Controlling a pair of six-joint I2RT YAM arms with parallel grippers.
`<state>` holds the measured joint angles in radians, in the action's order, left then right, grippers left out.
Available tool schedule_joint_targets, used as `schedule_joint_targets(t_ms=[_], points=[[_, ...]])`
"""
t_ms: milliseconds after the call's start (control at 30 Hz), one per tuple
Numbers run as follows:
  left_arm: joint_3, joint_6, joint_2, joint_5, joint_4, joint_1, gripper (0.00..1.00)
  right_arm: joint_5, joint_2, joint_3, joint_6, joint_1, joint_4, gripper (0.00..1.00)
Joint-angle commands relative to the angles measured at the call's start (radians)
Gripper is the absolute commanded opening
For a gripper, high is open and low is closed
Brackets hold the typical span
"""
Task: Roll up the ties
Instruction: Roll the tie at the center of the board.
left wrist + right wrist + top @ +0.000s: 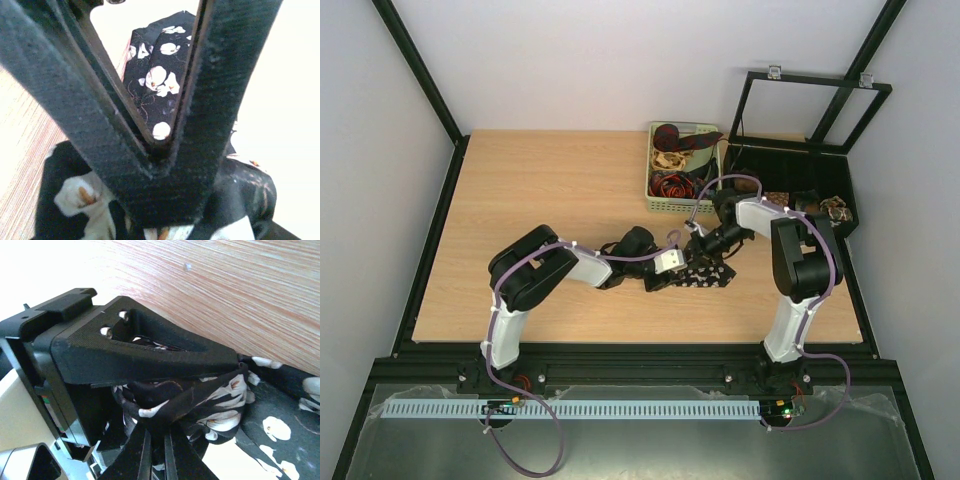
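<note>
You have two arms at work, the left arm (535, 268) and the right arm (802, 258), over one table (540, 190). One green basket (670, 206) sits on it. Just in front of the basket you hold one black flowered tie (705, 275). Inside the basket you can make out about three clumps of ties (672, 160); an exact count is not possible. Right of the basket stands one black case (780, 165), holding at least two coiled ties (777, 198).
</note>
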<state>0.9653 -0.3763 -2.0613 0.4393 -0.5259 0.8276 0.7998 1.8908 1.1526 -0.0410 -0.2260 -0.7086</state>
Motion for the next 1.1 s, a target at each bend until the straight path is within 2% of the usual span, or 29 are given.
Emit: schedule_joint_targets(t_ms=[0,133,300,633,867,933,1067], points=[[-0.022,-0.014,-0.029,-0.043,0.151,-0.002,0.5,-0.215,0.051,-0.025,-0.025,0.02,-0.031,0.01],[0.001,0.012,0.001,0.01,0.113,-0.007,0.69,-0.311,0.063,-0.049,-0.028,0.053,-0.017,0.01],[0.03,0.06,0.031,0.104,0.026,-0.003,0.77,-0.395,0.058,-0.059,-0.045,0.06,-0.006,0.01],[0.043,0.107,-0.002,0.12,-0.033,0.003,0.78,-0.492,0.009,-0.119,-0.104,0.021,0.006,0.01],[-0.02,0.098,0.037,0.105,-0.045,-0.003,0.79,-0.505,0.074,-0.067,-0.1,-0.058,0.071,0.01],[-0.028,0.086,0.042,0.098,-0.042,-0.006,0.78,-0.494,0.127,-0.02,-0.105,-0.074,0.072,0.01],[-0.025,0.07,0.033,0.054,-0.034,-0.012,0.68,-0.467,0.182,0.057,-0.124,-0.081,0.051,0.01]])
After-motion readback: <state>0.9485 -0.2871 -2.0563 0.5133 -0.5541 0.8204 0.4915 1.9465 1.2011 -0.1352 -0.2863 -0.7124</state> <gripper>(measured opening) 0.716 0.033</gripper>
